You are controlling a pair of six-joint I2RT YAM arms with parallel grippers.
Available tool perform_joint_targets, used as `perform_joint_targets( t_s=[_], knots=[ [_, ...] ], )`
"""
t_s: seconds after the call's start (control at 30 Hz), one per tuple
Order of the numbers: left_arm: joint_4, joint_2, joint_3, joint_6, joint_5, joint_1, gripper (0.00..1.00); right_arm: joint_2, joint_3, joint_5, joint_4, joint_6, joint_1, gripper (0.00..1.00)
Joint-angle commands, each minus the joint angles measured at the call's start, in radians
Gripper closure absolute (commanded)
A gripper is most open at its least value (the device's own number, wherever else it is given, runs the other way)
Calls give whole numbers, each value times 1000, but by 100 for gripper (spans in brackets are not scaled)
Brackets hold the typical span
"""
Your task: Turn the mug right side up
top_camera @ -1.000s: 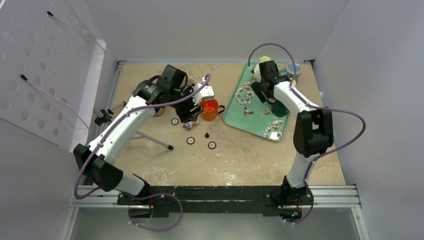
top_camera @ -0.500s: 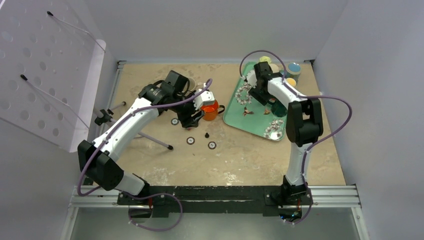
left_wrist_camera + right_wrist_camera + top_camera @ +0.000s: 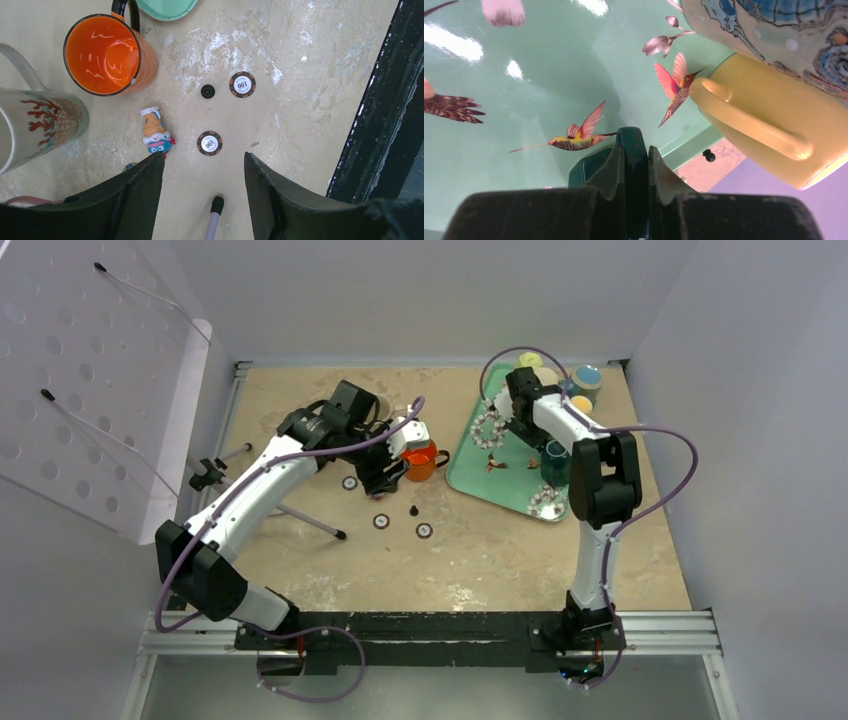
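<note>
Right wrist view: my right gripper (image 3: 635, 150) has its jaws drawn together on the thin handle of the dark green mug (image 3: 586, 172), and the fingers press on that handle from both sides. The mug sits on the mint-green tray (image 3: 549, 75), which is printed with hummingbirds. In the top external view it is near the tray's right edge, toward the near end. Which way up it stands I cannot tell from either view. Past my fingers lies a yellow mug (image 3: 774, 115) with its handle turned toward the camera. A blue-patterned mug (image 3: 784, 30) is right against it in the frame, but whether they touch I cannot tell. A strip of tabletop (image 3: 704, 172) shows beyond the tray rim. Left wrist view: my left gripper (image 3: 202, 160) hangs above the tabletop with jaws apart — nothing between them. Below it lie three poker chips (image 3: 210, 143), well apart from each other, with a small black knob (image 3: 207, 91) just beside the farthest chip. A toy figure (image 3: 155, 131) lies on its side close to my left finger. The orange mug (image 3: 107, 55) stands mouth up on the tabletop, with its handle toward the tray corner. A white mug (image 3: 42, 125) with a red coral print is just beside it.
</note>
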State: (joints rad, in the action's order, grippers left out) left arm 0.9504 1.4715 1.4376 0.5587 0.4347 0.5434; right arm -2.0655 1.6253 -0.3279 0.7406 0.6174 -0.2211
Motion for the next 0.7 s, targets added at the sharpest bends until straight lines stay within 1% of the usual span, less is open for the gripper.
perform_joint_targets(
  t_s=[0.0, 0.13, 0.23, 0.3, 0.4, 0.47, 0.53, 0.6, 0.67],
  knots=[
    [-18, -21, 7, -14, 23, -2, 37, -24, 33, -2, 39, -33, -2, 100],
    [-5, -46, 14, -19, 33, -2, 37, 10, 69, 56, 57, -43, -22, 100],
    [10, -66, 31, -39, 49, -3, 37, 81, 100, 97, 52, -87, -53, 100],
    [24, -74, 51, -63, 77, -8, 36, 150, 93, 111, 20, -117, -77, 100],
    [63, -77, 101, -125, 141, -15, 35, 291, 23, 156, -90, -154, -111, 100],
    [86, -80, 133, -169, 208, -16, 34, 393, -60, 171, -204, -192, -143, 100],
    [76, -97, 144, -214, 277, -16, 33, 484, -136, 180, -310, -250, -177, 100],
    [37, -121, 139, -258, 333, -22, 29, 563, -185, 210, -381, -323, -207, 100],
    [-9, -137, 145, -342, 365, -39, 24, 670, -231, 296, -451, -409, -215, 100]
  ],
)
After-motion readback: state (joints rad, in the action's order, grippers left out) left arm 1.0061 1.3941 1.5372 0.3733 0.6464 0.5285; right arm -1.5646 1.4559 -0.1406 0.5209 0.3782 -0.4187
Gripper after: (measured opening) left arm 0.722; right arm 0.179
